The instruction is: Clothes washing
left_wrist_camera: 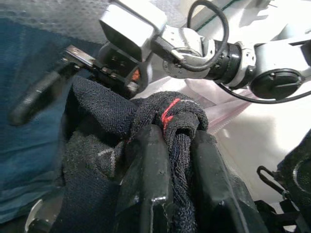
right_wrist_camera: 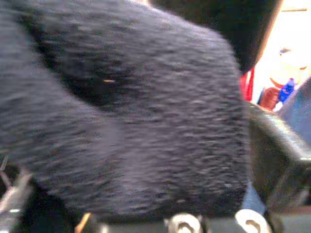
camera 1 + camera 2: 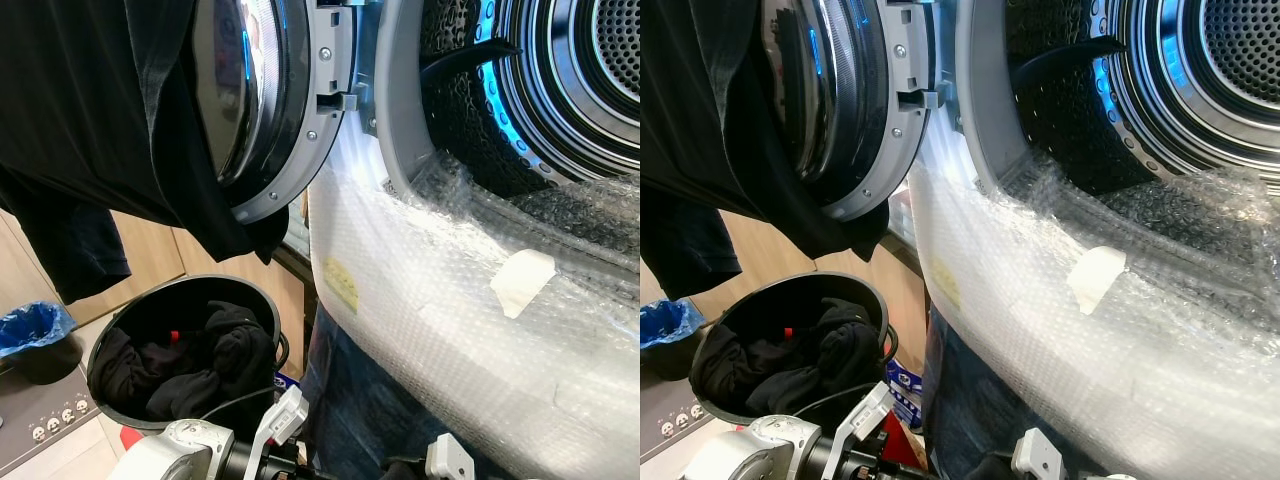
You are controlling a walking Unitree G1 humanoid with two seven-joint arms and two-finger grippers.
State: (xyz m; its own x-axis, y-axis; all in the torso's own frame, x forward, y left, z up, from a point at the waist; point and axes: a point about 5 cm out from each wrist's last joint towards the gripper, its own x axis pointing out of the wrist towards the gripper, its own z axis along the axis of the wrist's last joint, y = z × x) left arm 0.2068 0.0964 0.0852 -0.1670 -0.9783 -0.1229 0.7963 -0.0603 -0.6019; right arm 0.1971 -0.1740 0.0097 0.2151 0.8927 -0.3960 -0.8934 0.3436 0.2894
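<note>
My left gripper [image 1: 172, 160] has its two black fingers pinched tight on a dark knitted garment [image 1: 165, 116] with a red thread. Dark fuzzy cloth [image 2: 126, 111] blocks my right wrist camera, so I cannot tell that gripper's state. More dark clothes [image 3: 190, 365] fill the black basket [image 3: 262, 297] below the washer's open door [image 3: 285, 100], beside the drum [image 3: 560, 70].

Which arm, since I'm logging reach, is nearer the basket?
Left. The left arm sits right by the basket rim; the right arm is farther off, below the bubble-wrapped washer.
</note>
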